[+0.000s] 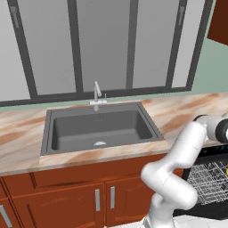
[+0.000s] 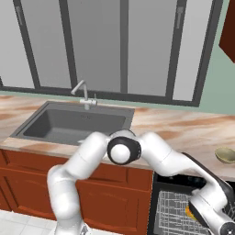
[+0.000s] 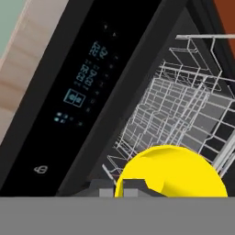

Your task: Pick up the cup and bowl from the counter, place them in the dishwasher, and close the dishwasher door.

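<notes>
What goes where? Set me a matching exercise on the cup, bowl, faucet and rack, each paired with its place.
1. cup
2. bowl
3. faucet
4. rack

A. behind the sink
B. on the counter
C. inside the dishwasher
D. at the gripper

Pairs: 1-D, 2-B, 3-A, 4-C
</notes>
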You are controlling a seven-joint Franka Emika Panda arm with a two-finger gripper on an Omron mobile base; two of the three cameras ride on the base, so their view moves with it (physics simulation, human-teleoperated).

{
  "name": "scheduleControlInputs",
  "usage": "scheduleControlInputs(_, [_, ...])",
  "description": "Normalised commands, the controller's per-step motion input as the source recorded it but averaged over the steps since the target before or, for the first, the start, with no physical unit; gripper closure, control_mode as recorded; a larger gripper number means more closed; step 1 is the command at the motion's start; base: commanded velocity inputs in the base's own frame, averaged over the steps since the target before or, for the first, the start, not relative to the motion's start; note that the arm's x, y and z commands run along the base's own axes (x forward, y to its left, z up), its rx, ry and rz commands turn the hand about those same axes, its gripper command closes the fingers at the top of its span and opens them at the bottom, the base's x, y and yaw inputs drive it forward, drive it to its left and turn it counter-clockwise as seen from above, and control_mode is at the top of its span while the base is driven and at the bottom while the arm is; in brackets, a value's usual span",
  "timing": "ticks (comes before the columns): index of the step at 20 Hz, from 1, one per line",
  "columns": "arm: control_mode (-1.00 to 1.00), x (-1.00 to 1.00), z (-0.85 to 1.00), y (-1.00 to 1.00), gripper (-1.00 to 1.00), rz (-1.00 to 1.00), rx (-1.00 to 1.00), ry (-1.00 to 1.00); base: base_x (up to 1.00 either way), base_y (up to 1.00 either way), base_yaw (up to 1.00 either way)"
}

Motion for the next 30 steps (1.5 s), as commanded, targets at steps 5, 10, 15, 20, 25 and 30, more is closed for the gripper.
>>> scheduleControlInputs(5, [-1.0, 0.23, -0.43, 0.0, 1.0, 0.0, 0.01, 0.0, 0.0, 0.0, 0.0])
scheduleControlInputs(10, [-1.0, 0.28, -0.41, -0.01, 1.0, 0.0, 0.0, 0.0, 0.0, 0.0, 0.0])
scheduleControlInputs(15, [-1.0, 0.29, -0.41, -0.05, 1.0, 0.0, 0.0, 0.0, 0.0, 0.0, 0.0])
scheduleControlInputs(20, [-1.0, 0.27, -0.48, -0.04, 1.0, 0.0, 0.0, 0.0, 0.0, 0.0, 0.0])
scheduleControlInputs(25, [-1.0, 0.24, -0.49, -0.1, 1.0, 0.0, 0.0, 0.0, 0.0, 0.0, 0.0])
scheduleControlInputs(30, [-1.0, 0.21, -0.47, -0.19, 1.0, 0.0, 0.0, 0.0, 0.0, 0.0, 0.0])
